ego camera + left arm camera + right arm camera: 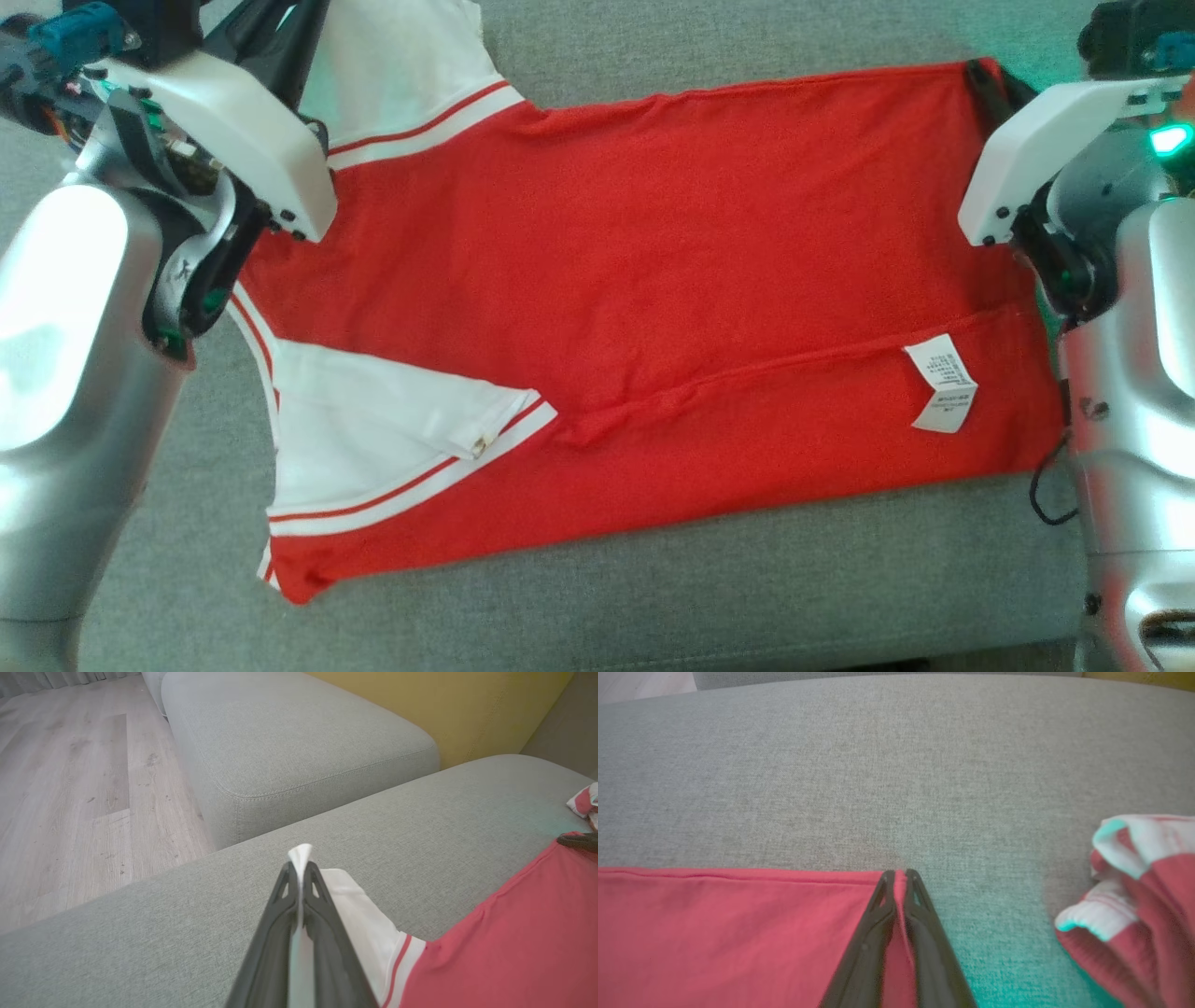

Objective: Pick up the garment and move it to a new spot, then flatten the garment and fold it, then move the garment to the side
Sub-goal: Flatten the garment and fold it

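- Lying where, the garment (653,261)?
- Spread flat across the grey cushion (747,579).
- And the claws?
- Over the cushion's left part, the left gripper (300,865) pinches the white sleeve (359,914). Over its right part, the right gripper (900,872) is clamped on the red hem (738,874).

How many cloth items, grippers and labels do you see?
Cloth items: 2, the flat red shirt and a crumpled red-and-white piece
Grippers: 2, left gripper and right gripper
Care label: 1
Total: 5
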You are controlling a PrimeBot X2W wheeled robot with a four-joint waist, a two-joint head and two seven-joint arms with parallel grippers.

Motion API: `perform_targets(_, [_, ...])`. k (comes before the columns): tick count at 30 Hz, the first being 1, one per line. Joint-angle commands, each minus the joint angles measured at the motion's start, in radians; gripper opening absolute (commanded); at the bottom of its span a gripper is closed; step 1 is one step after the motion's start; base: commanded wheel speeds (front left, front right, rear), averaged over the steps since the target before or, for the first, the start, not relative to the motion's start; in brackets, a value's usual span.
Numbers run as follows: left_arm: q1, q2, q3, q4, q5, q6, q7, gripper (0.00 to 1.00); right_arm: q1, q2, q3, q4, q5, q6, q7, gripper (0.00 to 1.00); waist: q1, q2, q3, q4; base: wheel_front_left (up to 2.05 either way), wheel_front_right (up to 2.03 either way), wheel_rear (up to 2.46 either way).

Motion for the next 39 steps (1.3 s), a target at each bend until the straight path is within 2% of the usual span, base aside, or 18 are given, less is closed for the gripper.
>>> perform_targets(1, [-0.013, 0.034, 0.035, -0.034, -0.009, 0.004, -0.008, 0.00, -0.014, -0.010, 0.020, -0.017, 0.008, -0.001, -0.003, 0.00, 0.0000, 0.0000, -0.011, 0.000, 0.00, 0.00, 0.00])
perform_targets(7, [0.035, 0.040, 0.045, -0.045, -0.023, 0.011, -0.041, 0.00, -0.001, -0.021, 0.043, -0.006, 0.016, -0.001, -0.079, 0.00, 0.0000, 0.0000, -0.069, 0.002, 0.00, 0.00, 0.00])
perform_targets(12, [0.128, 0.042, 0.052, -0.094, -0.052, 0.021, -0.076, 0.00, 0.068, -0.033, 0.067, -0.018, 0.039, -0.001, -0.135, 0.00, 0.0000, 0.0000, -0.149, 0.011, 0.00, 0.00, 0.00])
perform_targets(21, [0.391, 0.049, 0.061, -0.204, -0.096, 0.078, -0.149, 0.00, 0.226, -0.046, 0.038, -0.066, 0.052, -0.001, -0.181, 0.00, 0.0000, 0.0000, -0.278, 0.043, 0.00, 0.00, 0.00])
perform_targets(23, [0.493, 0.040, 0.053, -0.232, -0.103, 0.100, -0.183, 0.00, 0.286, -0.038, 0.023, -0.093, 0.049, -0.001, -0.187, 0.00, 0.0000, 0.0000, -0.311, 0.055, 0.00, 0.00, 0.00])
perform_targets(31, [0.679, -0.018, 0.029, -0.225, -0.126, 0.144, -0.278, 0.00, 0.401, -0.005, -0.011, -0.149, 0.038, -0.001, -0.201, 0.00, 0.0000, 0.0000, -0.339, 0.060, 0.00, 0.00, 0.00])
perform_targets(38, [0.773, -0.063, 0.020, -0.167, -0.139, 0.156, -0.367, 0.00, 0.476, 0.027, -0.038, -0.175, 0.016, -0.001, -0.234, 0.00, 0.0000, 0.0000, -0.355, 0.054, 0.00, 0.00, 0.00])
perform_targets(39, [0.784, -0.067, 0.021, -0.159, -0.143, 0.156, -0.377, 0.00, 0.484, 0.031, -0.043, -0.178, 0.010, -0.001, -0.244, 0.03, 0.0000, 0.0000, -0.359, 0.052, 0.00, 0.00, 0.00])
